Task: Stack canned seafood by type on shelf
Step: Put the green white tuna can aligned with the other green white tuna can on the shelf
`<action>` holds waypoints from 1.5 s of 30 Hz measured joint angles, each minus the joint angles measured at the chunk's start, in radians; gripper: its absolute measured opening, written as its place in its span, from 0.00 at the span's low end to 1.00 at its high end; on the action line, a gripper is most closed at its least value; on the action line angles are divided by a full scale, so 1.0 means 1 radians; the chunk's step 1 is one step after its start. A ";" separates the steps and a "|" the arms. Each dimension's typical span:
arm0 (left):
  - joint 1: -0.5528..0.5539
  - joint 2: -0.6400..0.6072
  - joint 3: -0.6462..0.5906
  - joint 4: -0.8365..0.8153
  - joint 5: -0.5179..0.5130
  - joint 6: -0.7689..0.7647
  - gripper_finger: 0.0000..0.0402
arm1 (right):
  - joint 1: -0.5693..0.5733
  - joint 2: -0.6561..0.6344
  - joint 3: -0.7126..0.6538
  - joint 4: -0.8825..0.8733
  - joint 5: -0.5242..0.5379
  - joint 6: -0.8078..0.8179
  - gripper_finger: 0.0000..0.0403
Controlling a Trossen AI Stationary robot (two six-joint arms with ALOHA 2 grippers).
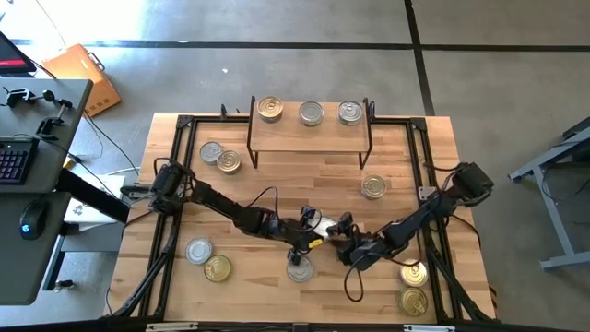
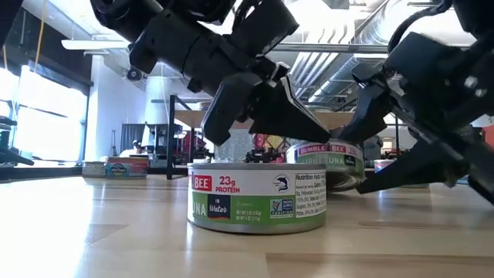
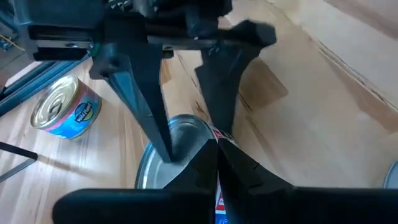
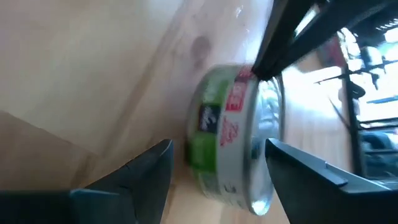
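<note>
A green-labelled tin with a silver lid sits mid-table between both grippers. My left gripper is shut at its rim. My right gripper is open and rolled so that one finger stands over the lid and the other low beside the tin's base. I cannot tell whether these fingers touch it. The shelf stands at the far edge with three tins on top: one gold-lidded and two silver-lidded. My left gripper rests its shut fingertips on the top rim of the tin, at the lid's edge. It comes slanting down from the table's left. The tin's base is at the table; I cannot tell whether it is tipped.
Loose tins lie around: a silver one just nearer, a silver and a gold at near left, two at far left, a gold one at right, two gold at near right. Black rails frame the table.
</note>
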 joint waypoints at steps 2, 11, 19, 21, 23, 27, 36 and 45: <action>0.000 -0.008 0.000 0.003 0.006 0.000 0.00 | 0.000 0.014 0.001 0.035 0.030 0.001 0.62; -0.006 -0.054 0.000 -0.035 -0.004 -0.026 0.00 | 0.000 0.026 0.001 0.155 0.042 0.056 0.34; -0.082 -0.220 -0.004 -0.443 -0.169 -0.161 0.01 | -0.008 -0.009 -0.001 0.141 0.075 0.046 0.29; -0.103 -0.259 -0.037 -0.482 -0.239 -0.223 0.01 | -0.032 -0.044 0.010 0.142 0.117 -0.006 0.29; -0.121 -0.284 -0.091 -0.474 -0.289 -0.277 0.01 | -0.075 -0.075 0.032 0.146 0.138 -0.078 0.29; -0.147 -0.302 -0.219 -0.301 -0.324 -0.329 0.01 | -0.188 -0.113 0.115 0.128 0.137 -0.299 0.29; -0.181 -0.302 -0.362 -0.032 -0.333 -0.352 0.01 | -0.464 -0.118 0.405 -0.102 0.143 -0.658 0.29; -0.193 -0.302 -0.374 -0.020 -0.350 -0.358 0.01 | -0.657 -0.115 0.508 -0.396 -0.008 -0.635 0.29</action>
